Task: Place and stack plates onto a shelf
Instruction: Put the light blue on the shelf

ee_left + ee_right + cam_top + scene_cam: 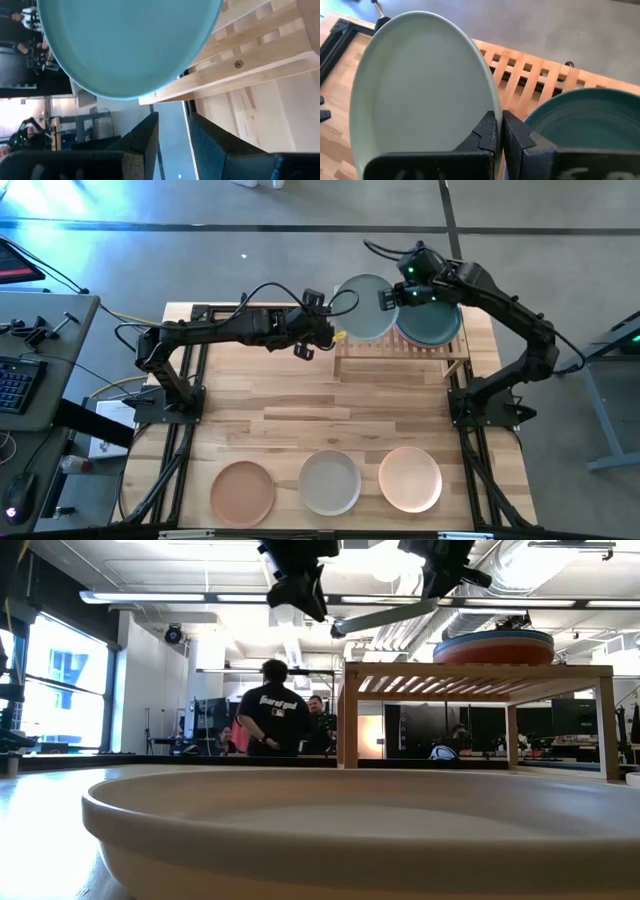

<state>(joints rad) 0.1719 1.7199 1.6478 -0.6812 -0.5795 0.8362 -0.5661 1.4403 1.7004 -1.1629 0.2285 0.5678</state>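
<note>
My right gripper is shut on a mint green plate and holds it in the air over the left half of the bamboo shelf. A stack of plates topped by a dark teal one rests on the shelf's right half. My left gripper stands open just off the shelf's left end. Nothing is between its fingers, and the mint plate is a little beyond them. Terracotta, grey-white and peach plates lie flat by the near edge. My right gripper pinches the mint plate's rim between its two fingers, on the side toward the teal stack. The fingers slant down from the table's far right. The plate is clear of the shelf and tilted, its free side lower, toward the table's left.
The shelf stands at the table's far middle, with bare slats under the held plate. Bare wood lies between it and the near row of plates. People stand in the room behind the table. A desk with a keyboard is off the left.
</note>
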